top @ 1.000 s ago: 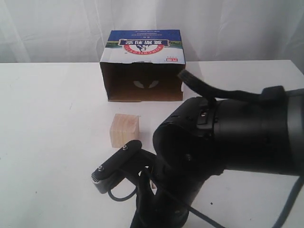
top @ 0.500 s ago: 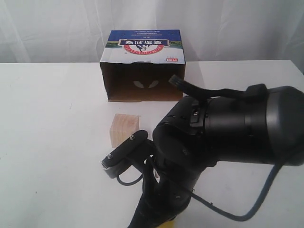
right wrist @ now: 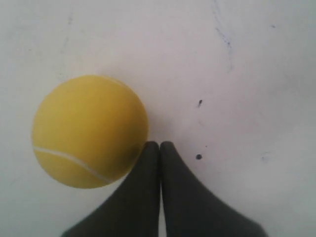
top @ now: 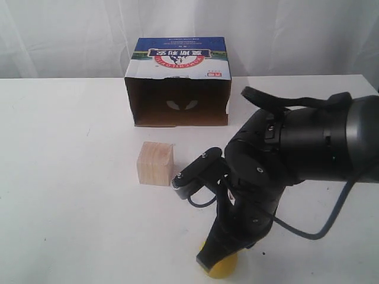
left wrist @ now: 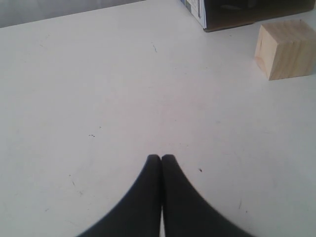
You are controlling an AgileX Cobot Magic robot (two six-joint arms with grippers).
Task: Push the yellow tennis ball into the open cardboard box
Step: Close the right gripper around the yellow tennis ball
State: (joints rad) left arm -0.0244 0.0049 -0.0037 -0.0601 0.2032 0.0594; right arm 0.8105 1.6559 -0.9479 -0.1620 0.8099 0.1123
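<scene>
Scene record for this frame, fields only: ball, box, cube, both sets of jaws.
ball: yellow tennis ball, on table, outside box, partly hidden under right arm
box: cardboard box, opening faces cube
cube: wooden cube, in front of box, apart from it
right jaws: shut, tips at ball's edge
left jaws: shut, over table, holding nothing

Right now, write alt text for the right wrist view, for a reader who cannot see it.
A yellow tennis ball with a pale seam sits on a white table, seen from above. The right gripper, dark with jaws shut together, has its tips at the ball's edge.
</scene>
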